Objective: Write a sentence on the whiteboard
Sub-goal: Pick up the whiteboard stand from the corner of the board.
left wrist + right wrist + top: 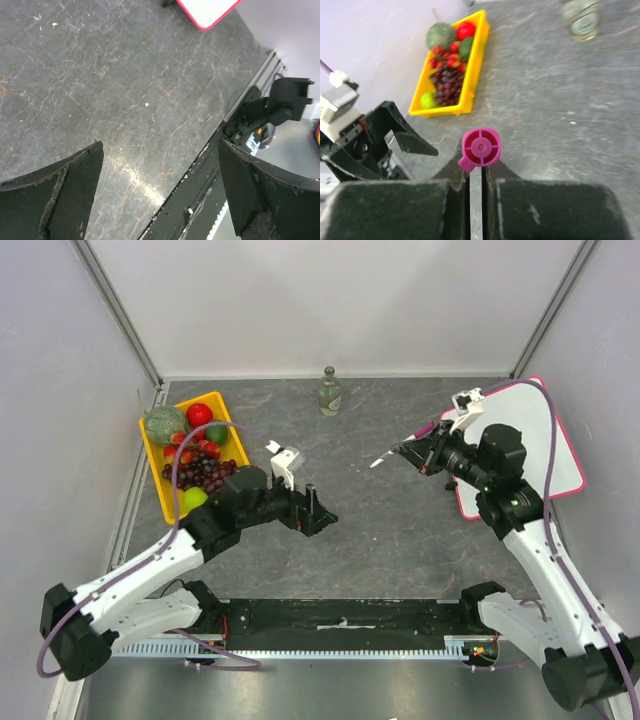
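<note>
The whiteboard [565, 445] lies flat at the right of the table, white with a pink-red rim, and my right arm covers part of it. One of its corners [207, 12] shows in the left wrist view. The sentence is out of view; the bare part of the board shows no writing. My right gripper [418, 448] hovers left of the board, shut on a marker [385, 457]. The marker's magenta end [481, 147] sits at the tips of that gripper [476, 170]. My left gripper [315, 510] stands open and empty above the dark tabletop [160, 145], mid-table.
A yellow tray [215, 398] of fruit sits at the back left, also seen in the right wrist view [476, 55]. A green glass bottle [329, 392] stands at the back centre. Grey walls close in the table. The right arm's base [282, 102] is near the front edge.
</note>
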